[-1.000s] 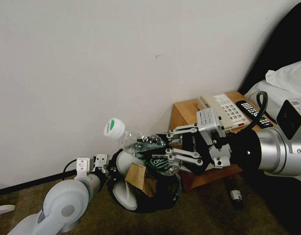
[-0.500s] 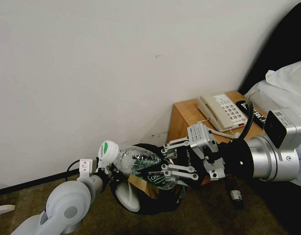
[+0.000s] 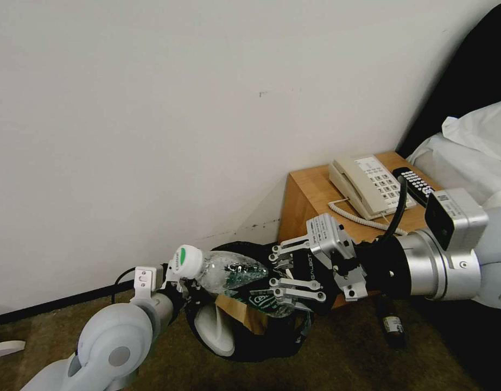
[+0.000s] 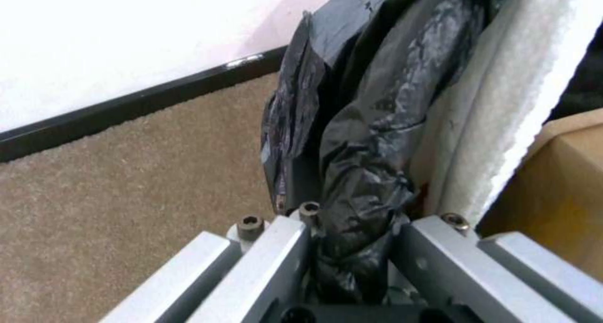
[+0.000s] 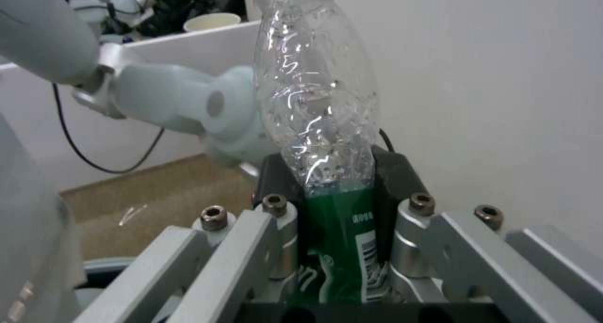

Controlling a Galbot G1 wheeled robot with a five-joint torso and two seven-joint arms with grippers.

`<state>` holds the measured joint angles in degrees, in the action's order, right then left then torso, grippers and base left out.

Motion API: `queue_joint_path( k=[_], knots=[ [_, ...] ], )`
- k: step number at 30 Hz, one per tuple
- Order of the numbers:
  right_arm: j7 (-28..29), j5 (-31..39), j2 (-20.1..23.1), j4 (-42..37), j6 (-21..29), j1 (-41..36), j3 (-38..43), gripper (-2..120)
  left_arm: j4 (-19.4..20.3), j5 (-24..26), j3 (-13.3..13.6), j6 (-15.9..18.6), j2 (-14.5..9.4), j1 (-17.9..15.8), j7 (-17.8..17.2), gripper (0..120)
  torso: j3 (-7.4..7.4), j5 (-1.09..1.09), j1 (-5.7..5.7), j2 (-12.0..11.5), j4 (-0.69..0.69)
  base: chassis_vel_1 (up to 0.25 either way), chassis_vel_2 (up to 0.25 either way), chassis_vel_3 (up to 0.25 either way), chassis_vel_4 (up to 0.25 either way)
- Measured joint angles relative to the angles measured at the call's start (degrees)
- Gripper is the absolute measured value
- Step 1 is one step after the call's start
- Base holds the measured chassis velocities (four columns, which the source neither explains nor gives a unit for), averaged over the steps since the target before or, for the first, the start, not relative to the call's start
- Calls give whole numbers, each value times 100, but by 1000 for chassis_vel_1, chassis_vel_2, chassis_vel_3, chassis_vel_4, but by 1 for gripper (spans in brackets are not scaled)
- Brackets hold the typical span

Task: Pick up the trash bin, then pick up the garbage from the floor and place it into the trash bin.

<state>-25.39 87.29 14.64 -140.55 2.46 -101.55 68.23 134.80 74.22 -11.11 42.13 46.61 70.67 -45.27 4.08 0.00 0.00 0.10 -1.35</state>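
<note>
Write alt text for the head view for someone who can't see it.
The right gripper holds a clear plastic bottle sideways over the black-lined trash bin, which the left gripper holds above the carpet. A slipper and cardboard sit inside.

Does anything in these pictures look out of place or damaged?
The trash bin hangs tilted from the left gripper, which pinches its black bag at the rim. The clear plastic bottle in the right gripper looks crumpled. A dark bottle lies on the carpet beside the nightstand.
</note>
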Motion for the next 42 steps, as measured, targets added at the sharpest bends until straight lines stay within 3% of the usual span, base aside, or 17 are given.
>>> queue_joint_path(
  k=[19, 25, 42],
  knots=[
    [-136, -527, 31, 476, -57, -610, 69, 16, 58, 372, -45, 1, 47, -15, -11, 0, 0, 0, 0, 0, 0, 0, 0, 0, 0],
    [-179, -675, 131, 602, -121, -875, 118, 16, 65, 428, -14, 1, 163, -42, -24, 0, 0, 0, 0, 0, 0, 0, 0, 0, 0],
    [-287, -832, 183, 664, -127, -1036, 113, 16, 51, 517, -14, 1, 277, -58, -134, 0, 0, 0, 0, 0, 0, 0, 0, 0, 0]
  ],
)
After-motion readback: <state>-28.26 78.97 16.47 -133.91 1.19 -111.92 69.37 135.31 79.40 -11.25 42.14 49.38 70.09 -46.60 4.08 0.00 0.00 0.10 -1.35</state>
